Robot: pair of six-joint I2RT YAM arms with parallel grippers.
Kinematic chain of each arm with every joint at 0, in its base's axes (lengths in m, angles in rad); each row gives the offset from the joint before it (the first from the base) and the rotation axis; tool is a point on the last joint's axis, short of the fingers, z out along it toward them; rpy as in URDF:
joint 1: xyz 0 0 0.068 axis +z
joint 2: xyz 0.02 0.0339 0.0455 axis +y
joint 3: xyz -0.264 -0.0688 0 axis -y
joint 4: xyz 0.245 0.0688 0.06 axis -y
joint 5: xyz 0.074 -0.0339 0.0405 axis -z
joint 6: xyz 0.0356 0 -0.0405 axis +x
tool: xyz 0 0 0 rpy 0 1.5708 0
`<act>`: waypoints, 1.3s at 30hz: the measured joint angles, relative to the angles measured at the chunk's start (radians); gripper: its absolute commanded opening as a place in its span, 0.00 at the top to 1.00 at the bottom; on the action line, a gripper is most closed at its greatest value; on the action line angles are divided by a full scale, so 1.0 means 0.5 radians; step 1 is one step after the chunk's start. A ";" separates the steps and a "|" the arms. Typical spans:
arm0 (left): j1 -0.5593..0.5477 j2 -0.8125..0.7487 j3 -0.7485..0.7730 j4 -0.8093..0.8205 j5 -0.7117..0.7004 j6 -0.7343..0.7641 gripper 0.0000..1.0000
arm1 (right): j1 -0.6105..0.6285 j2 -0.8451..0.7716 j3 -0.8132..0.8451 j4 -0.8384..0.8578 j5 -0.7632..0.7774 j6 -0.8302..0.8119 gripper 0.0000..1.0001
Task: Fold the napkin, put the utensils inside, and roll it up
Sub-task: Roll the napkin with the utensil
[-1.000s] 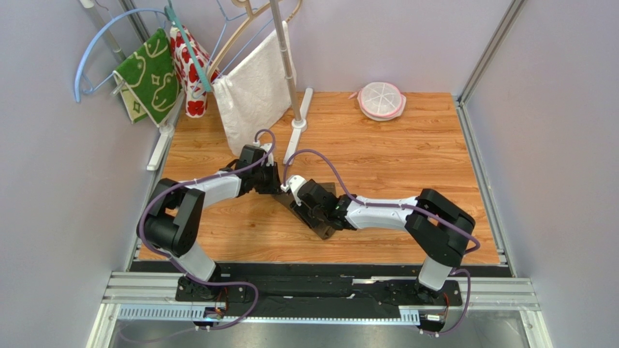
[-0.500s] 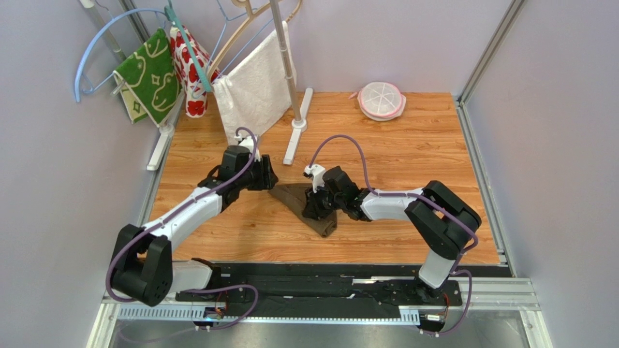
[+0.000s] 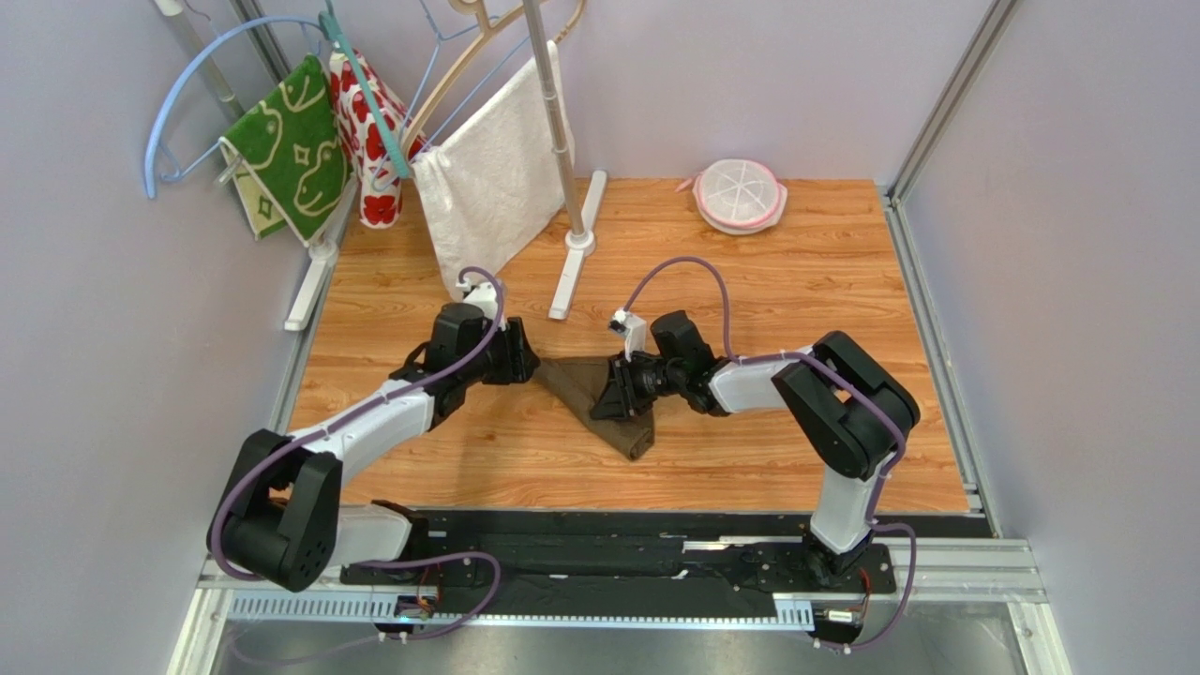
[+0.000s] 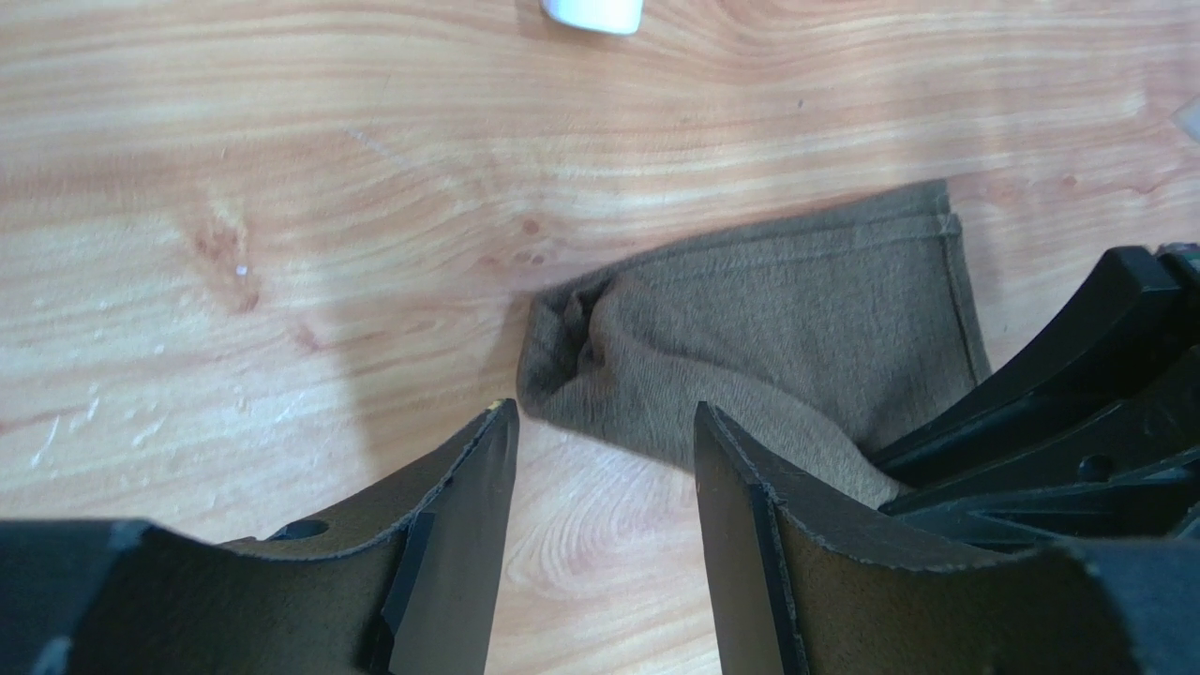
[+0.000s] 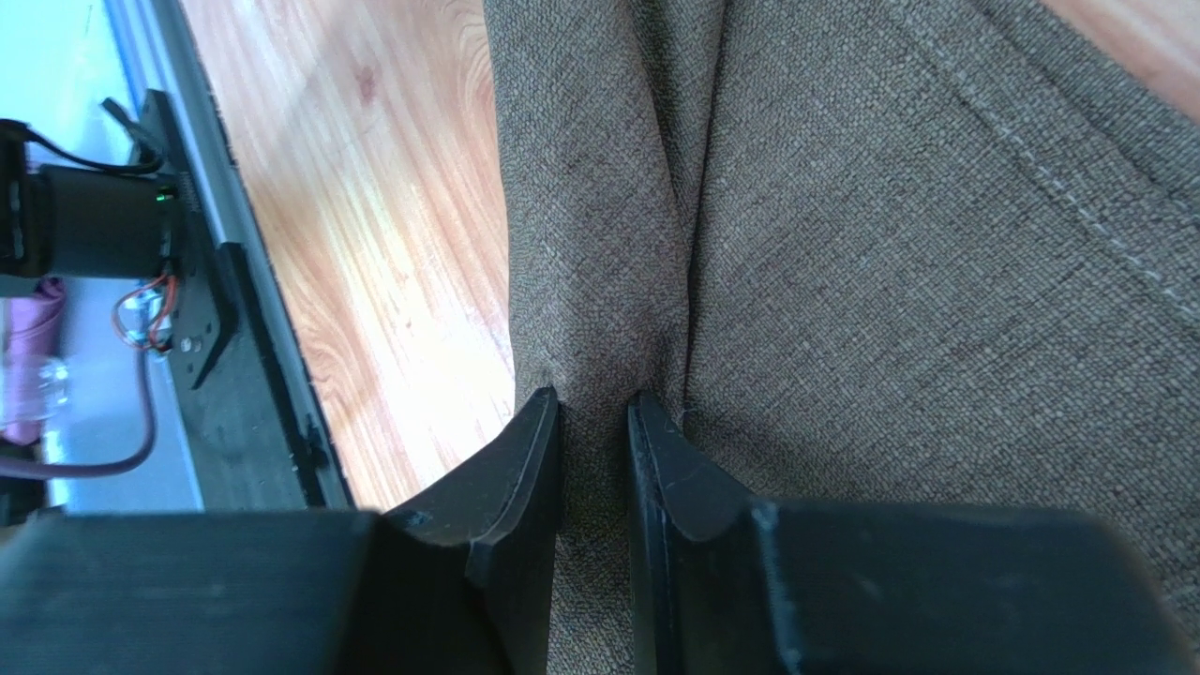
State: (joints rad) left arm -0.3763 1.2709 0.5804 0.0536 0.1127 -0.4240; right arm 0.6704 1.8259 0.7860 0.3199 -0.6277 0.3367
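Note:
The dark brown napkin (image 3: 599, 405) lies folded into a narrow wedge on the wooden table. It also shows in the left wrist view (image 4: 789, 324) and fills the right wrist view (image 5: 902, 239). My left gripper (image 3: 524, 366) is open and empty, low over the table just left of the napkin's bunched left end (image 4: 603, 415). My right gripper (image 3: 614, 394) is on the napkin's right side and is shut on a raised crease of the cloth (image 5: 593, 401). Its black body shows at the right of the left wrist view (image 4: 1085, 394). The orange utensils are out of view.
A white rack (image 3: 568, 267) stands at the back left with hangers holding a white towel (image 3: 493, 176), a green patterned cloth (image 3: 293, 148) and a red patterned cloth (image 3: 369, 141). A round pink-rimmed dish (image 3: 740, 194) sits at the back. The black base rail (image 5: 240, 352) runs along the near edge.
My left arm has lifted a little, its gripper now off the napkin's left end. My right gripper has turned in place on the napkin, and more cloth is uncovered.

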 measured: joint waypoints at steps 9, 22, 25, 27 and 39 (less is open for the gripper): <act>0.000 0.180 -0.031 0.253 0.081 -0.016 0.50 | -0.048 0.074 0.001 0.060 -0.213 0.057 0.85; 0.000 0.452 -0.021 0.449 0.296 -0.096 1.00 | -0.055 0.012 0.042 -0.177 -0.225 0.047 0.50; 0.000 0.529 0.089 0.327 0.318 -0.083 1.00 | -0.043 -0.117 0.094 -0.469 -0.100 -0.019 0.48; 0.000 0.582 0.159 0.271 0.327 -0.079 1.00 | -0.023 -0.207 0.140 -0.655 0.012 -0.068 0.47; 0.000 0.713 0.300 0.130 0.358 -0.079 1.00 | 0.741 -0.442 0.472 -1.132 1.344 -0.413 0.45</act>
State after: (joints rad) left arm -0.3763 1.6272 0.7303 0.1188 0.2916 -0.4633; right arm 1.0409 1.6051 1.0222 -0.2462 0.0444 0.1303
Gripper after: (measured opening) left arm 0.010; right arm 0.544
